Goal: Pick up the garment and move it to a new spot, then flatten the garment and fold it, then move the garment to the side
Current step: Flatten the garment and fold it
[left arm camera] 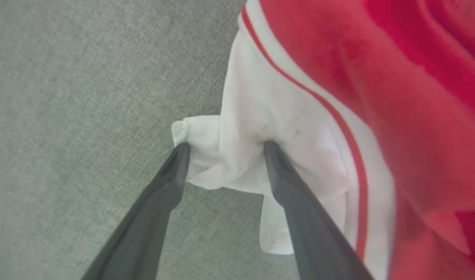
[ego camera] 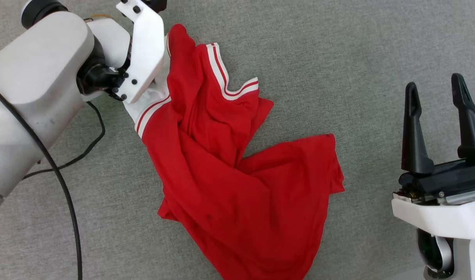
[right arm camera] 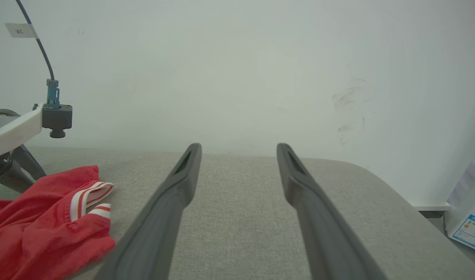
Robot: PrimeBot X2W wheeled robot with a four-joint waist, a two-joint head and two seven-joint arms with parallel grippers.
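The garment (ego camera: 229, 186), a red T-shirt with white sleeves and striped trim, lies crumpled on the grey cloth surface (ego camera: 358, 58). My left arm's wrist (ego camera: 144, 50) hangs over the shirt's upper left corner and hides the fingers. In the left wrist view my left gripper (left arm camera: 226, 144) is open, both fingertips (left arm camera: 182, 151) pressed down onto the bunched white sleeve (left arm camera: 261, 109), a fold of it between them. My right gripper (ego camera: 435, 83) stands open and empty to the right of the shirt, well apart from it. Its fingers (right arm camera: 239, 146) point over bare surface, the garment (right arm camera: 47, 217) at lower left.
A black cable (ego camera: 66, 186) loops from the left arm across the surface. A pale wall (right arm camera: 237, 58) rises behind the surface's far edge. The surface rounds off at the right, where a white object with a label (right arm camera: 468, 229) stands below it.
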